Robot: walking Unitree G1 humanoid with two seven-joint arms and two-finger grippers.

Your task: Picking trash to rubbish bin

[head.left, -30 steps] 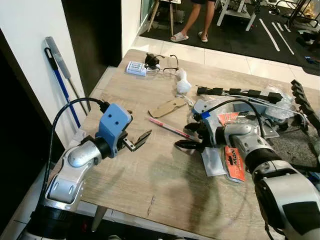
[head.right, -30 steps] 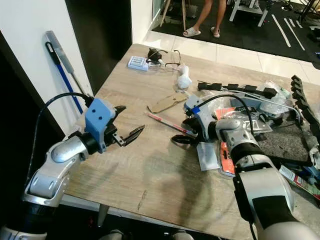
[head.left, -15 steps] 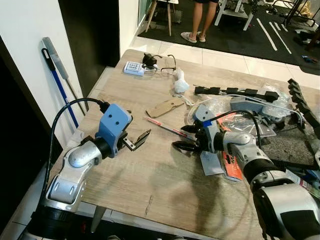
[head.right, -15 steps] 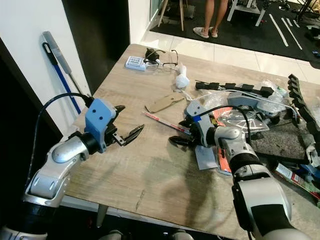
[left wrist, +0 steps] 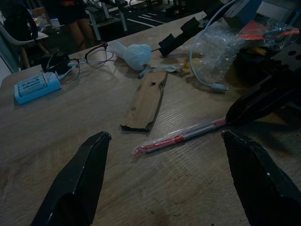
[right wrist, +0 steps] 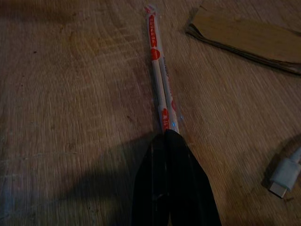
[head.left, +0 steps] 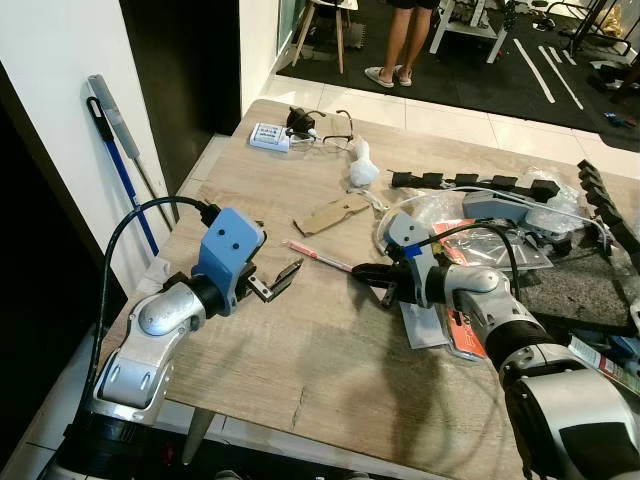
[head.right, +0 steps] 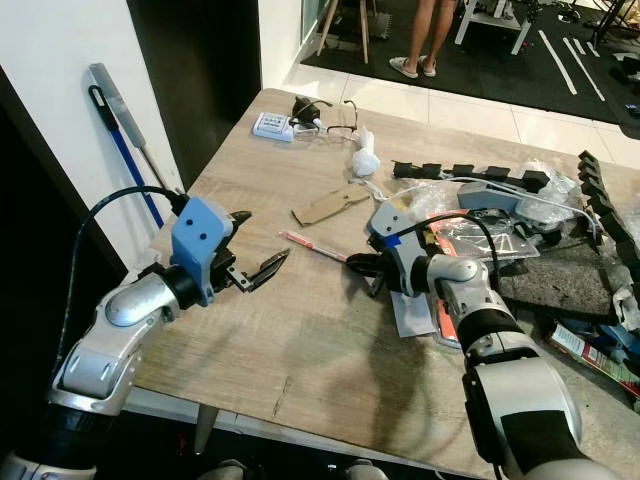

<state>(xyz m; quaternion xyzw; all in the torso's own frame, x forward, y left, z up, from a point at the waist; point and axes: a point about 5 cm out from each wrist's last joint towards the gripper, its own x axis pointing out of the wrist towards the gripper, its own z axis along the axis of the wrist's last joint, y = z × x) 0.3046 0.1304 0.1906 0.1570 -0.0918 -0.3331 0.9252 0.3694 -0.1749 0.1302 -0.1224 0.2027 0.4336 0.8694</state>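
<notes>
Against the white wall at the far left leaned a blue-handled mop with a grey head [head.left: 118, 150]. The left gripper [head.left: 272, 281] hovered over the near left part of the light wooden table [head.left: 300, 370], its two black fingers spread wide with nothing between them. Beyond it, near the table's far edge, lay a small pale blue box [head.left: 270, 137] and a pair of dark-framed glasses [head.left: 325, 127]. A flat strip of brown cardboard [head.left: 333, 213] rested further in, with a knotted white plastic bag [head.left: 362, 170] behind it.

Between the two grippers, the task's trash, a long thin red-and-white plastic sleeve of chopsticks [head.left: 318, 255], lay flat on the tabletop. The right gripper [head.left: 370, 272] was down over its right part, fingers pressed together partway along the sleeve, as the right wrist view showed: the sleeve [right wrist: 159, 70] ran straight out from the closed black fingertips [right wrist: 171, 162].

Just right of that gripper sat crumpled clear plastic wrap [head.left: 440, 212], a red-and-white packet [head.left: 465, 325] and black segmented foam pieces [head.left: 470, 183]. At the top, on the dark floor beyond the table, stood a person's legs in sandals [head.left: 398, 50].
</notes>
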